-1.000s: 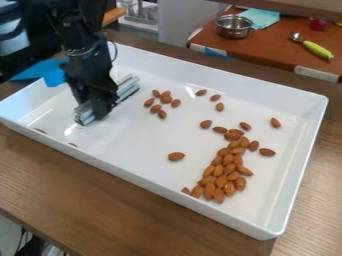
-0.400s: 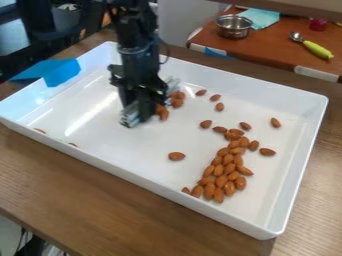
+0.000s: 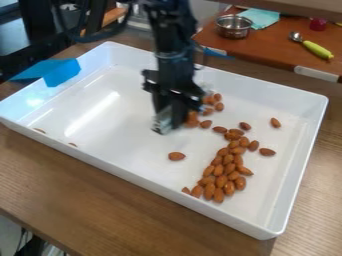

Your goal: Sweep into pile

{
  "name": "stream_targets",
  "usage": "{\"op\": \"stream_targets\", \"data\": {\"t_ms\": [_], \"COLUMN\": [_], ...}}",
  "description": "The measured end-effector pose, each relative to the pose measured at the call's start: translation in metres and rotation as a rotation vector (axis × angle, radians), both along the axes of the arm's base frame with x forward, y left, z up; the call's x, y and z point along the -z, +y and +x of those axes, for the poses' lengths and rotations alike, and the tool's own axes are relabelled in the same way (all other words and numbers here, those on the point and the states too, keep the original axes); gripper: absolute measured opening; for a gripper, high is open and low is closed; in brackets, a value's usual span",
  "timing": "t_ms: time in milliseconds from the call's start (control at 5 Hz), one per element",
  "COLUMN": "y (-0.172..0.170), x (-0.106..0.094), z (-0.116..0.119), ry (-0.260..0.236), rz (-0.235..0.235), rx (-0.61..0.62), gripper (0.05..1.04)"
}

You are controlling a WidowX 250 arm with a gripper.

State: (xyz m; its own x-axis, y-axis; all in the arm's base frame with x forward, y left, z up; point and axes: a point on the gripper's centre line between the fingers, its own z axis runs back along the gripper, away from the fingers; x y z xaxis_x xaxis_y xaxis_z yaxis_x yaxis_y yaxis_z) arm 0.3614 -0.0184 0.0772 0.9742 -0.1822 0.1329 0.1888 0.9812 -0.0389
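Nearest in the tray [image 3: 294, 155] lies the main almond pile [image 3: 220, 176], then a lone almond [image 3: 176, 156]; beyond, the claw [image 3: 175, 116], clenched on what looks like a pale sweeper [image 3: 161, 124], has swung rightward, pushing far almonds [image 3: 219, 106] pileward, so the gap is narrowing.

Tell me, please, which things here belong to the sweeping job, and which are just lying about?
For the job:
almonds
white tray
pale bar in the end effector

Just lying about:
metal bowl
teal cloth
spoon with a green handle
dark red object
blue piece at the tray's left rim
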Motion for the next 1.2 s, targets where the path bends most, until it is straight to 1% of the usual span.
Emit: {"op": "stream_targets", "data": {"t_ms": [200,400,600,800,1000,1200], "y": [-0.028,-0.051,-0.068,-0.074,-0.045,0.017], "x": [0.000,-0.004,-0.010,-0.011,-0.031,-0.056], "z": [-0.004,-0.006,-0.012,-0.011,-0.002,0.000], "ry": [0.027,0.062,0.096,0.086,0.015,-0.084], "rz": [-0.018,-0.055,-0.080,-0.115,-0.154,-0.160], "rx": [0.038,0.070,0.100,0.110,0.064,-0.035], "gripper": [0.381,0.380,0.380,0.380,0.380,0.380]}}
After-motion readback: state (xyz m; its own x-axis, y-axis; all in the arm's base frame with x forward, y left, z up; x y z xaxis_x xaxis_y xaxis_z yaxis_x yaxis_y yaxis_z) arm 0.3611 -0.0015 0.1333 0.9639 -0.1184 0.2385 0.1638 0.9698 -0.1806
